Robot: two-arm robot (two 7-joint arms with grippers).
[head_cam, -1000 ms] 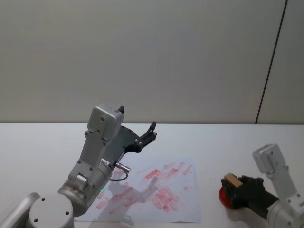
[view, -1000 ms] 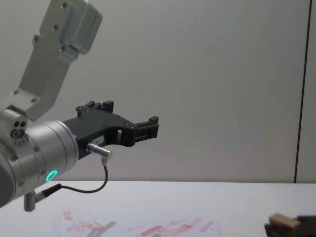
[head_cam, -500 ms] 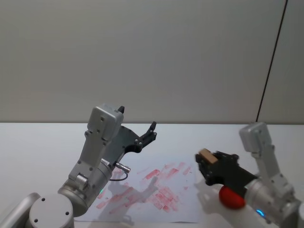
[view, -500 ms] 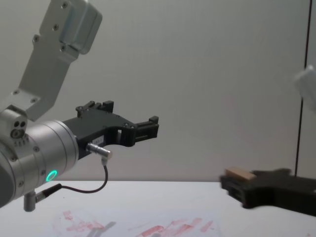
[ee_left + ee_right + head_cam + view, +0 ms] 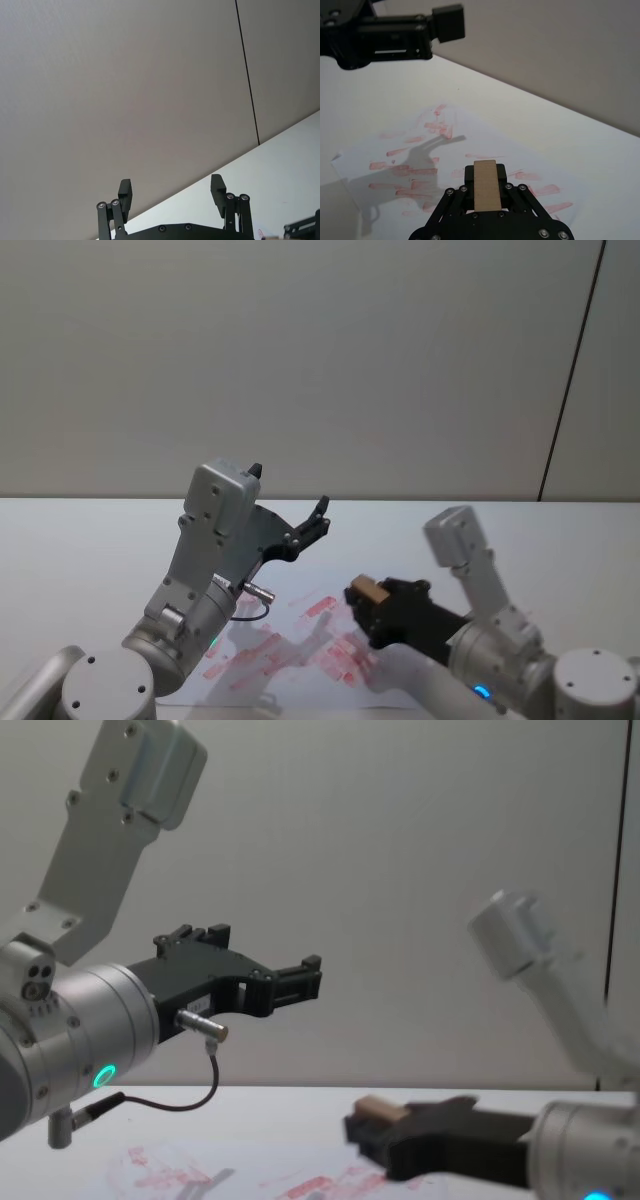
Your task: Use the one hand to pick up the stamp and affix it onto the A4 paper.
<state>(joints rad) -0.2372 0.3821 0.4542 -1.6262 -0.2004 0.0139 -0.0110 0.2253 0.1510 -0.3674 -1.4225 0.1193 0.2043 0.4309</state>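
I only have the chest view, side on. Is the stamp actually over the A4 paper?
Observer: Yes. The right wrist view shows the stamp, clamped in the right tool, above the A4 paper.
Operator: Any blank space under it?
Observer: Little. In the head view, red prints spread over most of the sheet.
Operator: And the other arm?
Observer: The left tool is open and empty in the left wrist view.

The head view looks down on the table [image 5: 80, 530]; the chest view looks across it, lower. Both share the paper [image 5: 300, 625].
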